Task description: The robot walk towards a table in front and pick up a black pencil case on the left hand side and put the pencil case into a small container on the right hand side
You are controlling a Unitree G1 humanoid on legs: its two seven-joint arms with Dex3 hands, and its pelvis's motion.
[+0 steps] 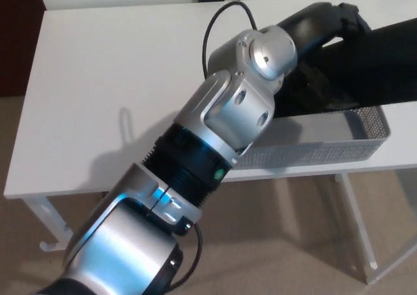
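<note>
Pencil case (384, 64) in left hand (326, 20), over container (373, 136)

The left and middle of the white surface (98, 80) lie bare and open. The robot's left arm (228, 112) slants from lower left to upper right, barring the near-left way to the mesh container (365, 142), whose opening the tilted black pencil case (384, 60) largely covers. A cable (208, 31) loops just above the arm.

White table (98, 80) — silver mesh container (326, 153)
</note>
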